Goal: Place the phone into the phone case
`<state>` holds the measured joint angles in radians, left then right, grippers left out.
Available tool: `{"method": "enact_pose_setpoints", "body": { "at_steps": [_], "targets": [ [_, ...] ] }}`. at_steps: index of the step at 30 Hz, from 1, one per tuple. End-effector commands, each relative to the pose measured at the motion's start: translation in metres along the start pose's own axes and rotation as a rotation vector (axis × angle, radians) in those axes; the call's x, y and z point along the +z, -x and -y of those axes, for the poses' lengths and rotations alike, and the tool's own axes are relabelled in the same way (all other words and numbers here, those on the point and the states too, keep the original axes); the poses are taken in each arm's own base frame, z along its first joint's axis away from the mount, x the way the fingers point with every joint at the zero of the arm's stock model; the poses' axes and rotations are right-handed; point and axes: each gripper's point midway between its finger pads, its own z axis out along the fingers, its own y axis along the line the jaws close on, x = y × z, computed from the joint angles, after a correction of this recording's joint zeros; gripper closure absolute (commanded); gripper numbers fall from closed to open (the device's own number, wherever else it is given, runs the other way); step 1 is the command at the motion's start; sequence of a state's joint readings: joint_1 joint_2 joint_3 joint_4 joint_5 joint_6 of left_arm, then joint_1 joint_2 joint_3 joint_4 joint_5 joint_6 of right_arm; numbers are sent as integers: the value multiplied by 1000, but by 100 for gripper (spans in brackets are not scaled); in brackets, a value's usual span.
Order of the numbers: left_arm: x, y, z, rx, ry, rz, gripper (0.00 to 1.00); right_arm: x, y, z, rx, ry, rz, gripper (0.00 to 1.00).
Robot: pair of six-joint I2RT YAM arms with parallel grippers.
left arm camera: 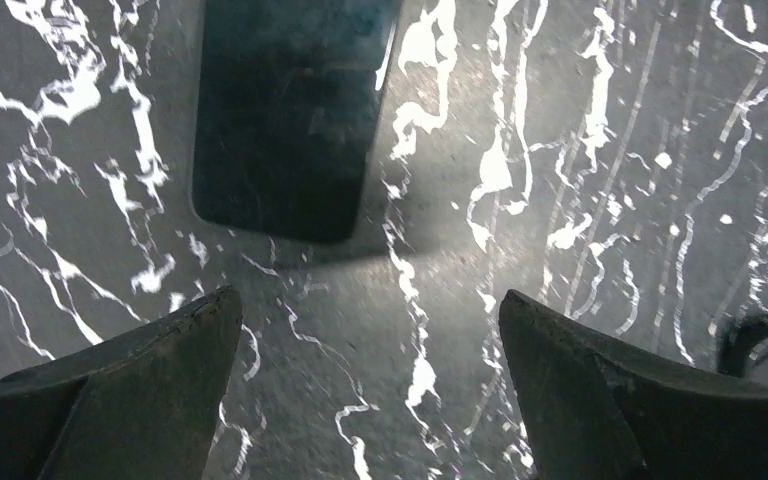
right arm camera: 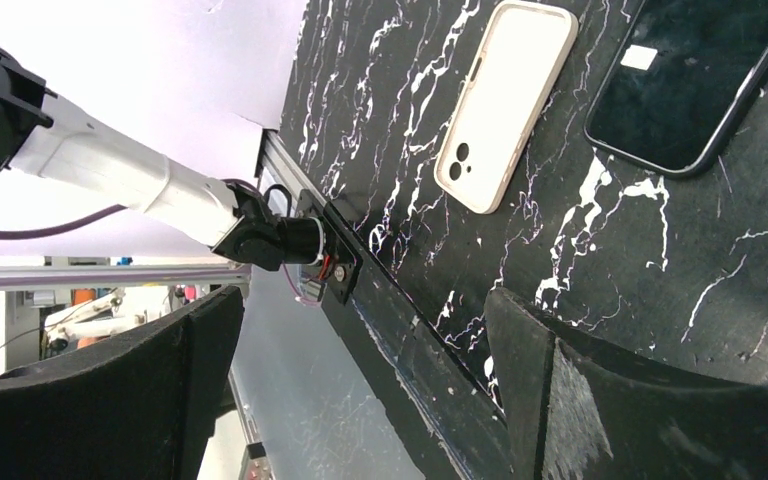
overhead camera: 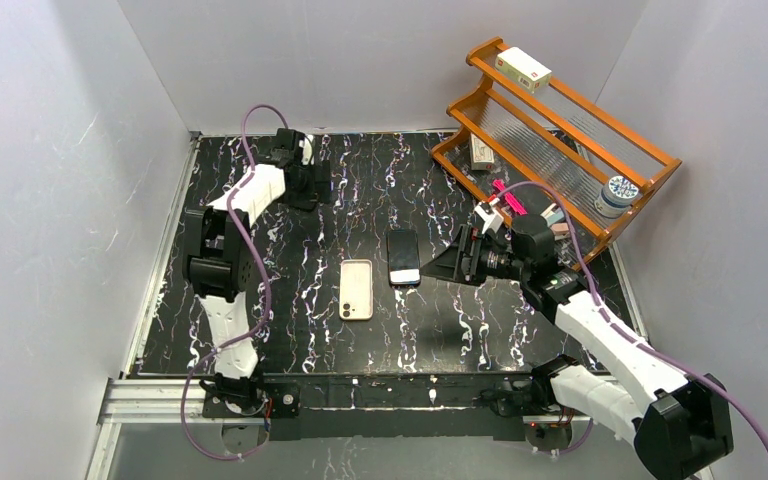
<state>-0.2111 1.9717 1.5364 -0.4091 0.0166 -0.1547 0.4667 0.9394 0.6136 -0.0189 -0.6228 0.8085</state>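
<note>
Marbled table [overhead camera: 300,340] — right gripper [overhead camera: 440,262] level, spread wide.

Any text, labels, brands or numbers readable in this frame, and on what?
None can be read.
White box atop the wooden rack: print too small.
Box on its lower shelf: print too small.
Round tub: lid pattern blurred.
Phone and phone case: no text visible.
</note>
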Motion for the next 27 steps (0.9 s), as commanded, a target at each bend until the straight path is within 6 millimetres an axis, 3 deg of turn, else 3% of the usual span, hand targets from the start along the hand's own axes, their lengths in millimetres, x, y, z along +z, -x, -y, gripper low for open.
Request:
{"method": "enact_pose_setpoints", "body": {
  "at_steps": [1, 13, 27],
  "targets": [
    [3, 22, -7, 96, -21, 15, 2, 0, 12, -12, -30, 8, 17, 1],
    [48, 45, -45, 168, 38, -10, 2, 5, 20, -13, -26, -5, 20, 1],
    [83, 41, -47, 160, 15, -39, 5, 6, 18, -9, -31, -11, 16, 1]
  ]
}}
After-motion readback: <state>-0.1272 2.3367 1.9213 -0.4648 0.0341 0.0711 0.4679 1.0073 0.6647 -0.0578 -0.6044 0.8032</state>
